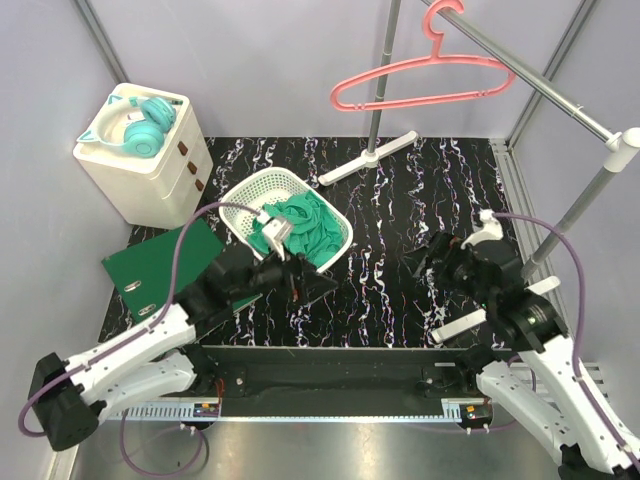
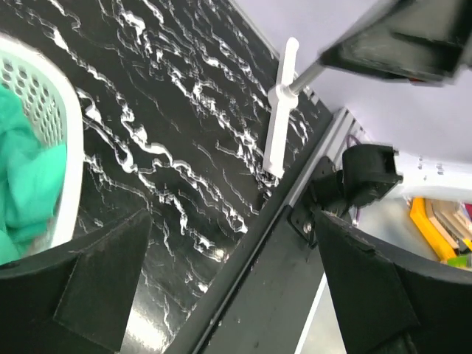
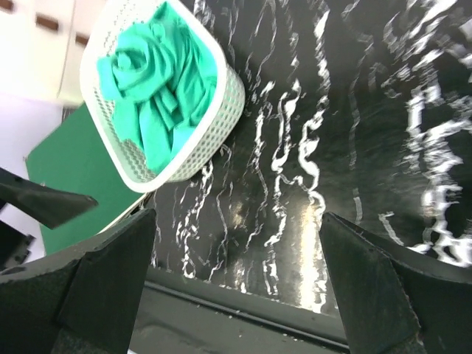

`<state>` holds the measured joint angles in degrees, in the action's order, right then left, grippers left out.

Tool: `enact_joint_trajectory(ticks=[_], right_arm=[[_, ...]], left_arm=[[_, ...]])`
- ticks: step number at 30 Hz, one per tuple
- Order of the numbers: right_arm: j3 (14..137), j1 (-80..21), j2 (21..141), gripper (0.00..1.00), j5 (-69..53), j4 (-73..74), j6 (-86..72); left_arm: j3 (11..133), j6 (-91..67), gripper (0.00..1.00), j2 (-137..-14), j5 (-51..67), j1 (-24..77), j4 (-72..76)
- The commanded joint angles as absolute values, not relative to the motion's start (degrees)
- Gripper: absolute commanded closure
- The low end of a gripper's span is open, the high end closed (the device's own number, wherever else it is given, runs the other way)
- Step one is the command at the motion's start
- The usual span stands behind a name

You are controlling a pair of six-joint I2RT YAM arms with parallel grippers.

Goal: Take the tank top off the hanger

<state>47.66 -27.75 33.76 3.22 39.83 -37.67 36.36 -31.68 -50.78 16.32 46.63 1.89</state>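
The teal-green tank top (image 1: 300, 228) lies crumpled in the white basket (image 1: 262, 186); it also shows in the right wrist view (image 3: 158, 81) and at the left edge of the left wrist view (image 2: 26, 177). The coral-pink hanger (image 1: 420, 78) hangs bare on the grey rail (image 1: 540, 75) at the back right. My left gripper (image 1: 308, 285) is open and empty just in front of the basket. My right gripper (image 1: 428, 262) is open and empty over the mat at the right.
A dark-green folder (image 1: 165, 265) lies left of the basket. A white drawer unit (image 1: 145, 160) with teal headphones (image 1: 135, 125) stands at the back left. The rack's white foot (image 1: 368, 158) and pole (image 1: 382, 75) stand behind the basket.
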Motion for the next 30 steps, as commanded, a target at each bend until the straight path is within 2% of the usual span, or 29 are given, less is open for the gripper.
enact_joint_trajectory(ticks=[1, 12, 20, 24, 27, 30], right_arm=[[43.34, -27.95, 36.3, 0.0, -3.25, 27.45, -40.95], [19.53, -27.86, 32.88, 0.0, -8.44, 0.55, -51.49], [3.44, -27.95, 9.96, 0.0, -5.01, -3.52, -60.1], [0.0, -27.95, 0.53, 0.0, -2.99, 3.92, -65.12], [0.0, -27.95, 4.47, 0.01, -3.33, 3.08, -64.69], [0.0, -27.95, 5.19, 0.0, -5.7, 0.54, -64.86]], left_arm=[[28.58, -35.33, 0.03, -40.91, 16.36, 46.93, 9.32], [4.05, -46.75, 0.01, -11.02, 12.31, 46.93, 12.04], [-4.04, -51.85, 0.01, 9.39, 12.39, 46.93, 4.48], [-4.74, -52.38, 0.01, 5.89, 13.8, 47.02, 5.62], [-7.11, -54.22, 0.01, 9.31, 14.93, 46.93, 7.03], [-9.04, -57.02, 0.01, 6.51, 17.39, 46.93, 16.58]])
